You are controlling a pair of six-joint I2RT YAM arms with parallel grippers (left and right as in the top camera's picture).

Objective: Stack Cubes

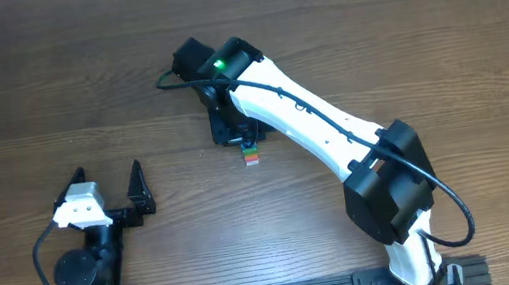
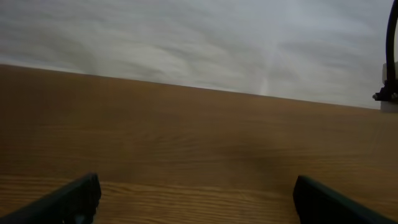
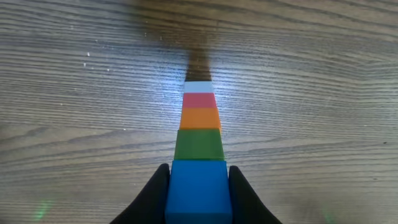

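Note:
A stack of small cubes (image 3: 200,134) stands on the wooden table (image 3: 311,93): white at the bottom, then red, orange and green, with a blue cube (image 3: 199,190) on top. My right gripper (image 3: 199,186) is directly above the stack, its fingers (image 3: 152,193) pressed to both sides of the blue cube. From above, part of the stack (image 1: 251,154) peeks out just below the right gripper (image 1: 237,135). My left gripper (image 1: 108,179) is raised at the left, open, with nothing between its fingers.
Bare wooden table (image 1: 439,24) lies all around the stack. The right arm (image 1: 325,137) stretches diagonally from the bottom right to the middle. In the left wrist view, a piece of the right arm (image 2: 388,87) shows at the far edge.

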